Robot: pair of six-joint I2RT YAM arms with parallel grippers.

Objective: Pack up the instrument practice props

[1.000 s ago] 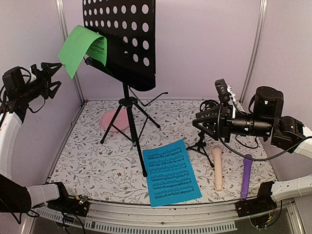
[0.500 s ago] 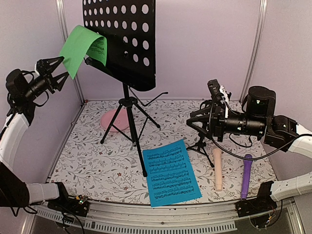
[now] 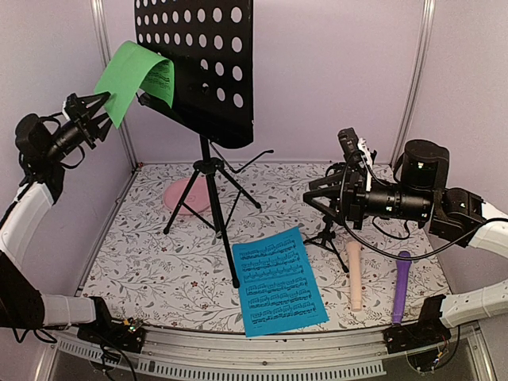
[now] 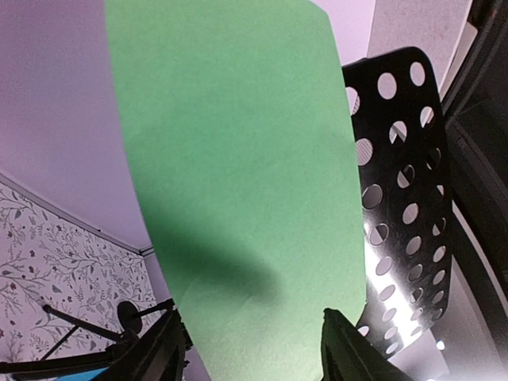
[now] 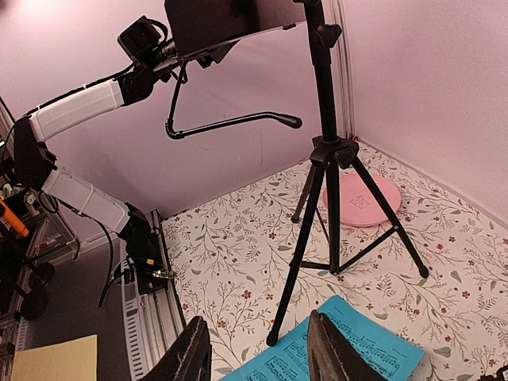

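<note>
— Where's the left gripper [image 3: 89,113]?
— Up high on the left, at the free lower edge of the green sheet [image 3: 127,75], which droops off the left side of the rack [image 3: 202,63]. Its fingers stand apart on either side of that edge. No pinch yet, as far as I can see.
— Will the sheet be trouble?
— It looks light and floppy, since it curls over under its own weight. I'd nip it close to the edge, gently, and draw it off sideways so it doesn't crease or tear.
— And the rack?
— Stiff, and top-heavy on its tripod, I'd guess. Take the pole, not the plate.
— Farther right?
— The blue sheet [image 3: 279,282] lies flat on the table [image 3: 159,262], so it's hard to get under; a corner is the place. The right gripper [image 3: 316,198] hovers above a small support [image 3: 327,234], fingers parted, nothing between them. The beige mic [image 3: 355,274] and purple mic [image 3: 401,286] lie near each other by the front edge. They're rigid and round, likely to roll. Grip each across the middle.
</note>
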